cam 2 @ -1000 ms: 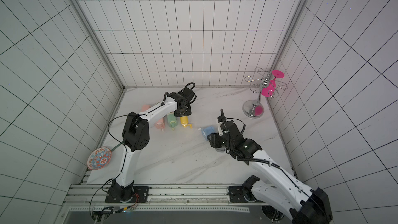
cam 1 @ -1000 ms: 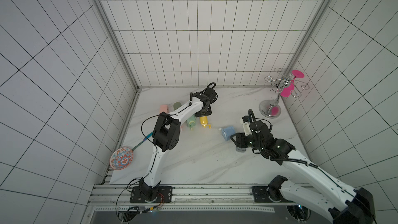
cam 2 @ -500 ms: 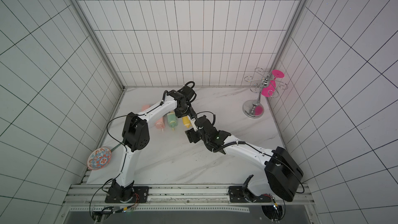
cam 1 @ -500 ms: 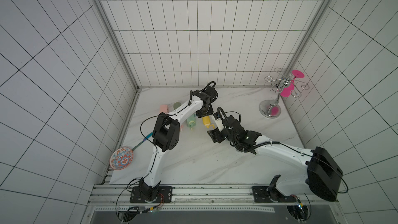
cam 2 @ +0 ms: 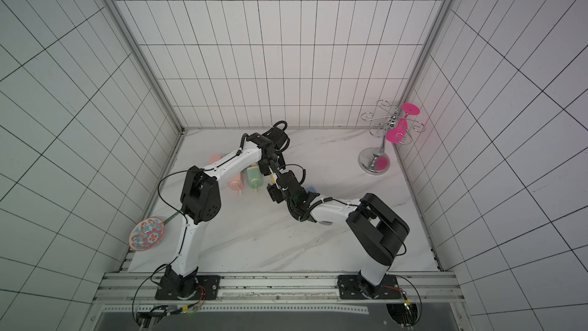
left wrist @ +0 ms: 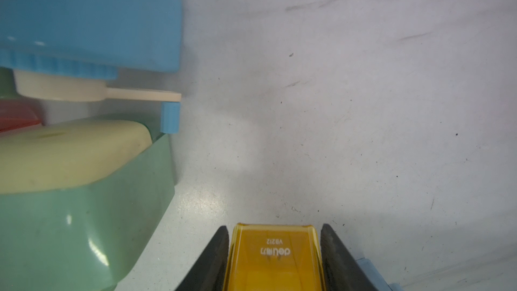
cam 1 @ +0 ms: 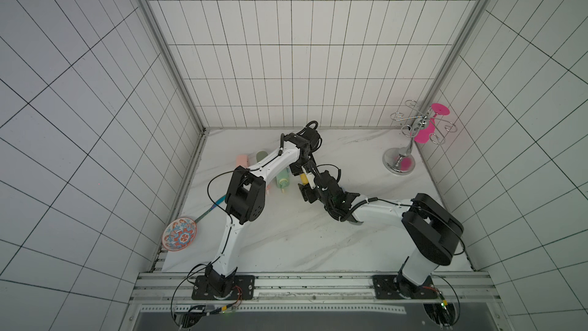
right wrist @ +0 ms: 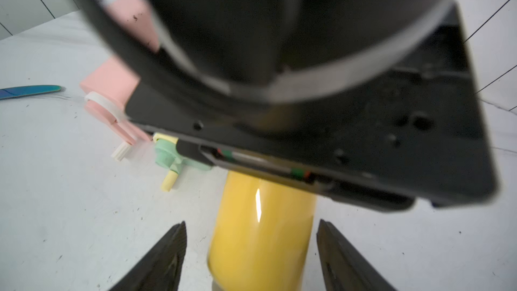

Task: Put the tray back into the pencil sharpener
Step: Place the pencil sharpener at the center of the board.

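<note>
1. Nearest you, just below centre frame in both top views, the right hand (right wrist: pixel 251 222) is open. Its fingers stand either side of the yellow pencil sharpener (right wrist: pixel 251 261) with a gap on each side, and it grips nothing.
2. The sharpener lies on the surface (cam 1: pixel 286 249) at centre frame in a top view (cam 1: pixel 304 179).
3. Immediately beyond, the left hand (left wrist: pixel 273 228) is clamped on the yellow translucent tray (left wrist: pixel 274 258). You cannot tell from these views whether the tray is fully seated in the body.
4. Recommendation: close the right hand squarely on the body before any push. Keep the tray in line with its slot and press straight. Expect the smooth body to slide if unbraced, possibly into the green sharpener (cam 1: pixel 282 181) just beside it, left of centre.
5. Writing: the tray face reads "deli" and "VB212", inverted in the left wrist view. Nothing else is legible.
</note>
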`<state>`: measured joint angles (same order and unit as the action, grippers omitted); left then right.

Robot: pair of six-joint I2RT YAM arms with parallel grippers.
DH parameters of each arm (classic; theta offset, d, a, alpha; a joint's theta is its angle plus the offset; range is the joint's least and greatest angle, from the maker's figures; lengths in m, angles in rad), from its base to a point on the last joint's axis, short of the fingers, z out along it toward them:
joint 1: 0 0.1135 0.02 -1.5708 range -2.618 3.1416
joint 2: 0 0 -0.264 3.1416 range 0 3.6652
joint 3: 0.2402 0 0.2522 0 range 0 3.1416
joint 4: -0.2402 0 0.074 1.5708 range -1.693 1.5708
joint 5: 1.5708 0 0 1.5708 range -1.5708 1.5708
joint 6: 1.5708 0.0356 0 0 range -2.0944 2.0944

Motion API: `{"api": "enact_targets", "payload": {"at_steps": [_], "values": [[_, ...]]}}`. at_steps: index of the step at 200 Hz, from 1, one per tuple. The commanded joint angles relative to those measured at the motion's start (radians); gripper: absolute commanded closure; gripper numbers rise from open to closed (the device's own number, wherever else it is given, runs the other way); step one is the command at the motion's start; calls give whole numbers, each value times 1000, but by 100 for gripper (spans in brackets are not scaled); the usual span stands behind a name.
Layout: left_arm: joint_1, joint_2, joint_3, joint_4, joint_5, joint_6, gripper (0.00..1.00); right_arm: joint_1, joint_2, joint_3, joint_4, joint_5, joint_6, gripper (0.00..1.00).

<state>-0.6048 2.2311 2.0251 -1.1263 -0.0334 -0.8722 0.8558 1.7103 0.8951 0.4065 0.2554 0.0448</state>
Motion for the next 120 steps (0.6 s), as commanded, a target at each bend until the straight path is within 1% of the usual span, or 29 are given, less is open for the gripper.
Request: {"api": "enact_targets", "payload": {"at_steps": [1, 62, 81, 93, 107, 120], "values": [[7, -24, 6, -9, 0, -29, 88, 15, 42, 53, 96, 71, -46, 28], [8, -33, -6, -9, 11, -46, 88, 17, 109, 56, 163, 134, -68, 51], [10, -35, -8, -5, 13, -55, 88, 17, 115, 43, 187, 133, -65, 62], [10, -39, -9, -3, 21, -60, 86, 17, 112, 29, 207, 128, -63, 69], [13, -45, -12, 2, 26, -67, 82, 17, 103, 12, 230, 121, -62, 77], [16, -52, -19, 12, 33, -77, 79, 17, 96, -2, 245, 117, -62, 81]]}}
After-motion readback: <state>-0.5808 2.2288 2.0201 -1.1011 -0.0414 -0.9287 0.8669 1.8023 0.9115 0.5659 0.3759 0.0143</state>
